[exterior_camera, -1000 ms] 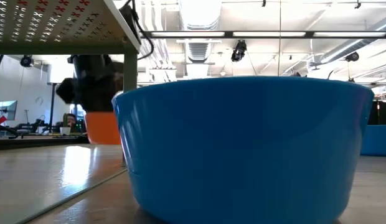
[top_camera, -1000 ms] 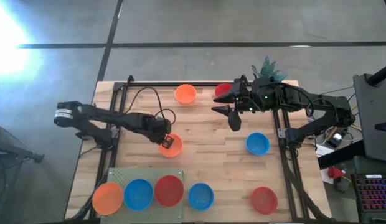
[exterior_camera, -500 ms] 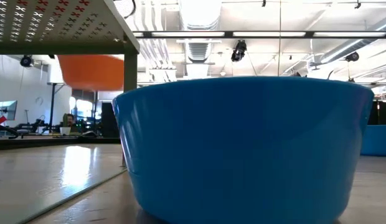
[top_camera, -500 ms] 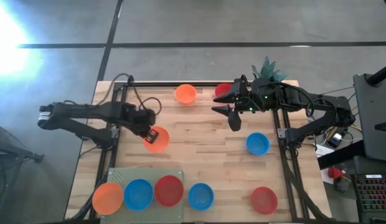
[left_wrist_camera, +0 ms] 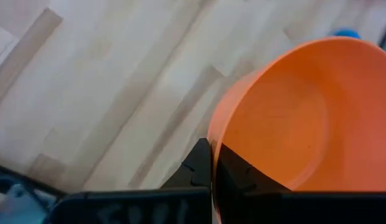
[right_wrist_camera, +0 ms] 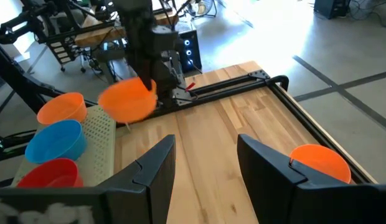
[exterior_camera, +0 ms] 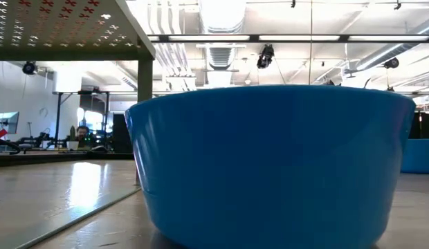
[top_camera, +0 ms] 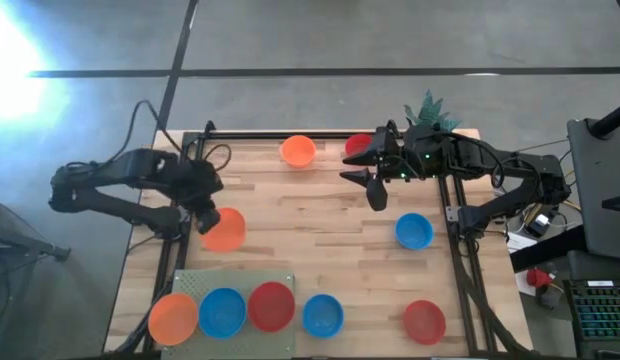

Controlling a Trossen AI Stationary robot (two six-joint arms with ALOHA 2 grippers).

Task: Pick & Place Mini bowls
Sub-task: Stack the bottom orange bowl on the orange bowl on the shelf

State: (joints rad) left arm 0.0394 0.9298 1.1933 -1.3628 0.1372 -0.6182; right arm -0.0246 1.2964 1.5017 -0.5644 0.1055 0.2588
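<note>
**Desk:** What has changed, and where do you stand?

**Caption:** Your left gripper (top_camera: 208, 217) has carried a small round orange plastic bowl (top_camera: 225, 230) away from the middle of the wooden table (top_camera: 320, 250). A second ago, in the high view, the bowl was near the centre. Half a second ago it was further left. Now it is at the left of the frame, above the perforated green rack (top_camera: 233, 282) at the lower left. The left wrist view shows the dark fingers (left_wrist_camera: 199, 163) pinched on the bowl's rim, so the grasp holds. The bowl has also left the low view, where it showed a moment ago.

**Desk:** And what does that mean for the job?

**Caption:** You look to be mid-transport, heading for the row at the bottom of the frame. An orange bowl (top_camera: 172, 316), a blue bowl (top_camera: 222, 311) and a red bowl (top_camera: 271, 305) sit there, with a second blue bowl (top_camera: 322, 315) just beside the rack. My guess is the carried bowl goes in that row, but I cannot tell which spot.

**Desk:** The other arm?

**Caption:** Your right gripper (top_camera: 375, 189) has not moved. It waits at the upper middle of the frame with its fingers spread and empty. Left on the table are an orange bowl (top_camera: 298, 151) and a red bowl (top_camera: 358, 146) at the top, a blue bowl (top_camera: 414, 231) at right and a red bowl (top_camera: 424, 321) at lower right.
</note>
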